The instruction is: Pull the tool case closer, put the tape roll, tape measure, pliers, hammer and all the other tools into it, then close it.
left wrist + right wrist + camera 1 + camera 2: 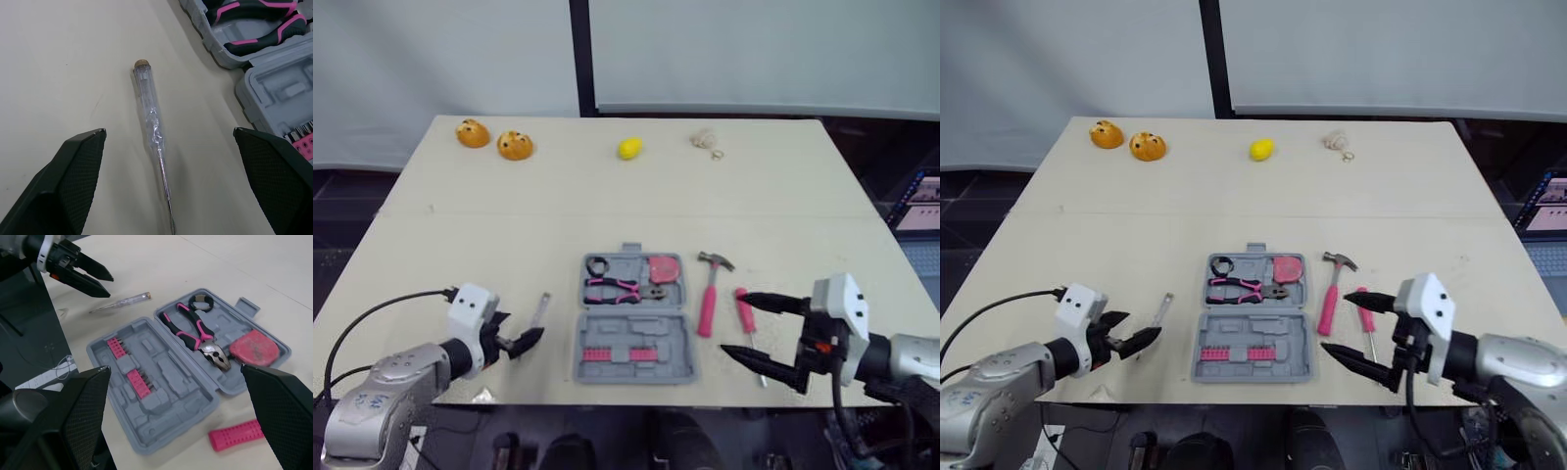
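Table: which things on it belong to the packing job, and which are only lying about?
Job: tool case, tape roll, pliers, tape measure, hammer, pink screwdriver, clear tester screwdriver.
Lying about: two orange items, lemon, small beige object.

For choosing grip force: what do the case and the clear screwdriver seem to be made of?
Case: likely moulded grey plastic, matt, with shaped recesses. Screwdriver: handle looks like clear glossy plastic, see-through; shaft looks like shiny metal; brownish end cap, material unclear.

Open tool case [166, 396] holds pliers [195, 333], tape roll [199, 297], tape measure [254, 348]; hammer handle [237, 434] just beside case
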You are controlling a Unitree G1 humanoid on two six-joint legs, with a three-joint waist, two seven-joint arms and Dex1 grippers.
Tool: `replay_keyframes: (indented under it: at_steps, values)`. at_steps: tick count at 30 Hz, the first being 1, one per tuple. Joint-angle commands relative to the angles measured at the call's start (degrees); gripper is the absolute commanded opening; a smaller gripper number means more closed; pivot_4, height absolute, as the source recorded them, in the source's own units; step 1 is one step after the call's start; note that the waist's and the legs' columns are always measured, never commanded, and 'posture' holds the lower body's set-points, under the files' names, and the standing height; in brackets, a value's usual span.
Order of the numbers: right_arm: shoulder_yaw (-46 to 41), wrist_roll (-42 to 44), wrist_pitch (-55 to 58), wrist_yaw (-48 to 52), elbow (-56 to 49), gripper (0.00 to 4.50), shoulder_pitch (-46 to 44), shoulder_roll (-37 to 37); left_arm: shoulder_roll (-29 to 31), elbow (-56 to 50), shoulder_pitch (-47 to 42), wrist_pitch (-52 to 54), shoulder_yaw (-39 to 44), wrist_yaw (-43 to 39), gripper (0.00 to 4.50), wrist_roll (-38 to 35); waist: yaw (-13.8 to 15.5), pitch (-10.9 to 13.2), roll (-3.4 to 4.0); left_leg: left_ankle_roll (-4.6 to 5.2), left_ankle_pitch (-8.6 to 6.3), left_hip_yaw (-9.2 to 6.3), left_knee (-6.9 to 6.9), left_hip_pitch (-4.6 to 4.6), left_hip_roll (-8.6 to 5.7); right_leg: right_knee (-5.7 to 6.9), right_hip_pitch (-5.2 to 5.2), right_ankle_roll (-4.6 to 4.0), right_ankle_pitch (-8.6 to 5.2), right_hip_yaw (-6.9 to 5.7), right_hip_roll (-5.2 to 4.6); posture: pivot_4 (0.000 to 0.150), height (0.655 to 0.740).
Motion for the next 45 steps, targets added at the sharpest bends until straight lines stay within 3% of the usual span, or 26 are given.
replay_keyframes:
  at_steps: [1,16,19,26,37,45]
  values:
    - [2.78,0.21,-0.26,-1.24,-1.76,4.49,-1.68,-0.69,0.29,3.0,-0.88,-2.38,-2.02,0.94,4.48,2.58,0.01,0.0,0.0,0.02,0.01,0.0,0.0,0.0,-0.01,-0.01,0.0,0.0,0.0,0.0,0.0,0.15,0.737]
    - [10.81,-3.04,-2.29,-4.09,-0.67,4.49,-5.89,0.3,-1.9,11.33,-5.91,-5.73,-7.83,2.86,4.48,6.91,0.06,0.0,-0.08,0.07,0.05,0.0,0.06,-0.04,-0.01,0.0,-0.02,0.01,0.0,-0.03,-0.04,0.15,0.737]
    - [10.61,-3.01,-2.31,-4.83,-0.69,4.5,-5.56,0.83,-2.72,10.9,-5.99,-5.31,-9.6,3.36,3.62,7.76,0.07,-0.01,-0.09,0.08,0.06,0.0,0.07,-0.04,-0.01,0.01,-0.01,0.02,0.01,-0.03,-0.05,0.15,0.737]
    - [10.15,-2.72,-2.18,-4.76,-0.36,4.5,-5.82,0.72,-4.51,11.3,-6.94,-3.55,-13.98,5.27,0.06,10.51,0.32,-0.03,-0.06,0.09,0.06,0.0,0.06,-0.03,-0.04,0.01,-0.01,0.03,0.02,-0.03,-0.08,0.15,0.737]
    - [10.29,-2.16,-1.98,-3.19,0.44,4.5,-6.65,-0.36,-14.43,-3.39,-9.06,17.49,-4.68,15.34,0.02,8.71,1.04,-0.05,-0.08,0.13,0.07,-0.02,0.09,-0.05,-0.09,0.0,0.0,0.07,0.04,-0.02,-0.09,0.15,0.737]
    - [11.65,-2.33,-1.63,-1.53,2.25,4.5,-8.86,-1.23,-19.12,-1.85,-6.73,16.25,-5.58,19.25,0.02,11.17,1.26,-0.05,-0.1,0.11,0.08,-0.02,0.09,-0.05,-0.08,0.0,0.0,0.07,0.04,-0.02,-0.07,0.15,0.737]
